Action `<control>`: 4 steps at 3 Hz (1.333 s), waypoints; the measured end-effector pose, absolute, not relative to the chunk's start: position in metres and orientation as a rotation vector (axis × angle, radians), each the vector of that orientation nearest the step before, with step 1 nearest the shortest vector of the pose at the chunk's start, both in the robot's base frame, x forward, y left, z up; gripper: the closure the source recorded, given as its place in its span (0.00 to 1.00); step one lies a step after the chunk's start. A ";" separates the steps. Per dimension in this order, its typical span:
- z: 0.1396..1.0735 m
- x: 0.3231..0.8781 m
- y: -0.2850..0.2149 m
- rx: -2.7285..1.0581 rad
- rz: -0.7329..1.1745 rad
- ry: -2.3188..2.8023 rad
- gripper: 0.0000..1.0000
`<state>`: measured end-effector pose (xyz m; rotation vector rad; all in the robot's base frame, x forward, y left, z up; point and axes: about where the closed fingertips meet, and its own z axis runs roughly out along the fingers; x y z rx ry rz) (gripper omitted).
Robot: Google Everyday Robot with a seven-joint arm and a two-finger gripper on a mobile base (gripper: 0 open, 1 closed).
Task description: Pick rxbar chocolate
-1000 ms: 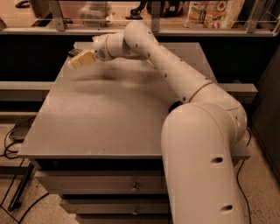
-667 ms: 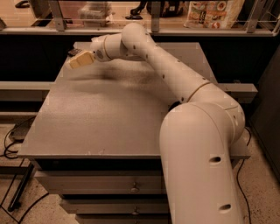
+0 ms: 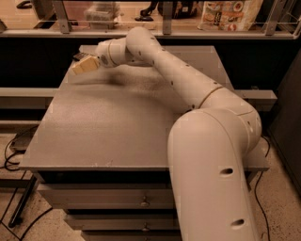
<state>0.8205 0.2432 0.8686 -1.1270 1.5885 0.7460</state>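
My gripper [image 3: 84, 66] is stretched out to the far left corner of the grey table [image 3: 117, 127], low over its surface. A small dark flat thing [image 3: 79, 56], which looks like the rxbar chocolate, shows partly just behind the gripper at the table's back left edge. Most of it is hidden by the gripper. I cannot tell whether the gripper touches it. My arm [image 3: 178, 75] runs from the front right across the table to that corner.
Behind the table runs a counter with a rail [image 3: 164, 32], a snack bag [image 3: 230, 14] and a clear container [image 3: 101, 13]. Drawers [image 3: 108, 197] sit under the table. Cables [image 3: 14, 150] lie on the floor at the left.
The gripper has shifted slightly left and lower toward the table's far left corner. Nothing else has moved.
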 end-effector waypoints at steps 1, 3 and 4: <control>0.863 0.828 0.243 -1.113 0.740 1.603 0.00; 0.850 0.840 0.247 -1.123 0.737 1.640 0.00; 0.840 0.846 0.251 -1.130 0.752 1.659 0.02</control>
